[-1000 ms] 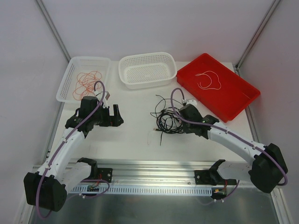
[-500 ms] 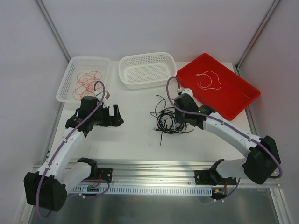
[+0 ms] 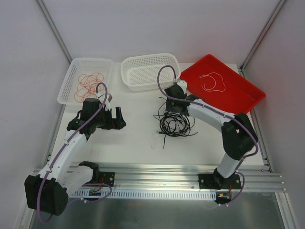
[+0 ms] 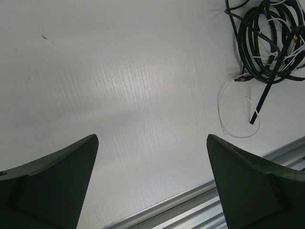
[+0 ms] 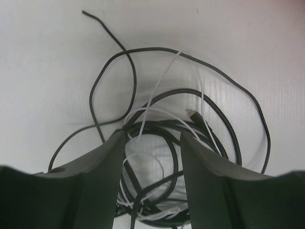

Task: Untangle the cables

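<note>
One tangle of cables (image 3: 175, 125); right fingers (image 5: 95, 181) half-open over it, empty, aiming; left fingers (image 4: 52, 186) wide, empty. Next: pinch 1 strand.

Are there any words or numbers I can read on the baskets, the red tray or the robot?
None can be read.
The left basket, the middle basket, the red tray and the cables carry no print.
The small board under the front rail is too small to tell.
</note>
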{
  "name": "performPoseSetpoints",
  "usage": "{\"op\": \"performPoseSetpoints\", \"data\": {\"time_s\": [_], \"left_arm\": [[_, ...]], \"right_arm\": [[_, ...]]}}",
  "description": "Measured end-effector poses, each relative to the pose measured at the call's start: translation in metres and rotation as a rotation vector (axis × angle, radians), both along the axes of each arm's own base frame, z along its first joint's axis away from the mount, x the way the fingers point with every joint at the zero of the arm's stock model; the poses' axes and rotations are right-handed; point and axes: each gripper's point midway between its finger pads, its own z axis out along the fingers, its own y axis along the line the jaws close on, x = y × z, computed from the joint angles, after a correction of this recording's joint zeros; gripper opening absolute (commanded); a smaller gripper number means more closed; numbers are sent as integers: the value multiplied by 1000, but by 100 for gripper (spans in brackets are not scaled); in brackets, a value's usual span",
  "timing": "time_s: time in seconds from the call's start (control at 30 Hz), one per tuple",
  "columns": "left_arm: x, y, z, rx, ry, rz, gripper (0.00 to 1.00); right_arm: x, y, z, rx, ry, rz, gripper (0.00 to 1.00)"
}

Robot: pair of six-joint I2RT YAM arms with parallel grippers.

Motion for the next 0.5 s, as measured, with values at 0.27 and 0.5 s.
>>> {"op": "performPoseSetpoints", "data": {"time_s": [0.27,0.5], "left_arm": [[0,0,0,0,1,-1,99],[0,-1,-1,-2,6,-3,99]], "right_arm": [[30,-5,-44,0,34,-148,18],[23,-1,-7,-41,-66,-108,1]]}}
